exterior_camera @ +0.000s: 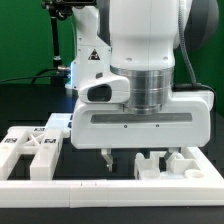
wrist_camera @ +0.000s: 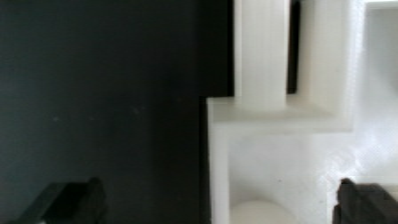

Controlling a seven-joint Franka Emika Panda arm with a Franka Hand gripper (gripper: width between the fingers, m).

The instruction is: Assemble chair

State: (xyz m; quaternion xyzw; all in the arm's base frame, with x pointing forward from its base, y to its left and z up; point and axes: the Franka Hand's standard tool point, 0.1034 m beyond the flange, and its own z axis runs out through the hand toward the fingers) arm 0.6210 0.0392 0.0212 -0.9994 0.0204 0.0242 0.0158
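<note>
My gripper (exterior_camera: 120, 160) hangs open just above the black table, with nothing between its jaws. In the wrist view the gripper (wrist_camera: 217, 205) straddles the edge of a white notched chair part (wrist_camera: 294, 130). One dark fingertip (wrist_camera: 71, 202) is over the bare table and the other fingertip (wrist_camera: 365, 200) is over the part. The part has long slots and a round hollow (wrist_camera: 267, 205). In the exterior view a white chair part lies under the right finger. A tagged cluster of white parts (exterior_camera: 30, 148) lies at the exterior view's left.
The long white L-shaped border rail (exterior_camera: 110, 190) runs along the front of the table. Cables and a dark stand (exterior_camera: 60, 40) are behind the arm, in front of a green backdrop.
</note>
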